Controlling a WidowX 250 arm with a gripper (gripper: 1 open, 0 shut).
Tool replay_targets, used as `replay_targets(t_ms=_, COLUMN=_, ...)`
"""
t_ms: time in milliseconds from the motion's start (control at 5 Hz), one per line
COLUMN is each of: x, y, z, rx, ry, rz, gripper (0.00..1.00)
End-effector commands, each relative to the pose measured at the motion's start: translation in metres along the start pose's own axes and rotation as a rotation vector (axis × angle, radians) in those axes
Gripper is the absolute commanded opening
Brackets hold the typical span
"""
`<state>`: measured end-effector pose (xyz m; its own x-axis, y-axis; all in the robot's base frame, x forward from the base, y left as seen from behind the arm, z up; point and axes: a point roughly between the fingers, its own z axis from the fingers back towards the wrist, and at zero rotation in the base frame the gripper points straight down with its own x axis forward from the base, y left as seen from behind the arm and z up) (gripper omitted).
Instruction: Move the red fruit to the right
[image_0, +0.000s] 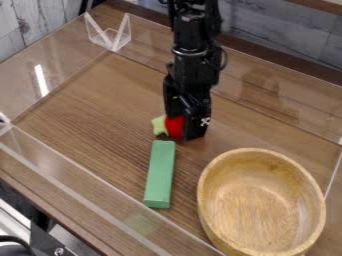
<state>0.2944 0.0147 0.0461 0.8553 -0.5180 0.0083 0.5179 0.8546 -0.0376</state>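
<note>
Red fruit (174, 127): rests low at the gripper (186, 124), near the middle of the view, partly covered by black finger parts; shows bright red beside a light green leafy bit (159, 127) on the picture's left.
Fingers: reach down at the red fruit, close against or around it; cannot tell whether spread, pressed together or pinching, with dark parts overlapping and tips hard to make out.
Arm (195, 45): comes down from the top of the view, black and nearly upright, hiding a strip of table behind.
Green block (160, 175): lies just below the red fruit in the picture, long side running toward the lower edge; stands in the way of a straight move toward that edge.
Wooden bowl (261, 205): sits at the lower right, wide and pale; blocks the diagonal from the red fruit toward that corner, apart from the green block by a narrow strip of wood.
Clear stand-like object (110, 33): stands at the upper left, well apart from the gripper.
Table (80, 130): offers open wood left of the red fruit, and more to its right, above the wooden bowl.
Edges: run diagonally along the lower left, near dark cables (19, 241), and along the upper right, beside a raised wooden strip (301, 28).
</note>
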Motion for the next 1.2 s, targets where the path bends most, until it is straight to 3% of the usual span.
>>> replay_targets(t_ms=0, x=0.0058, y=0.0083, z=0.0117, rx=0.029, ry=-0.046, rz=0.007, gripper=1.0)
replay_targets(t_ms=600, x=0.0058, y=0.0051, z=0.0152, rx=0.036, ry=-0.06, rz=0.013, gripper=1.0)
replay_targets(t_ms=800, x=0.0065, y=0.0058, z=0.0139, rx=0.038, ry=-0.056, rz=0.02, gripper=0.0)
replay_targets(t_ms=1000, x=0.0073, y=0.0064, z=0.0136, rx=0.04, ry=-0.053, rz=0.028, gripper=0.0)
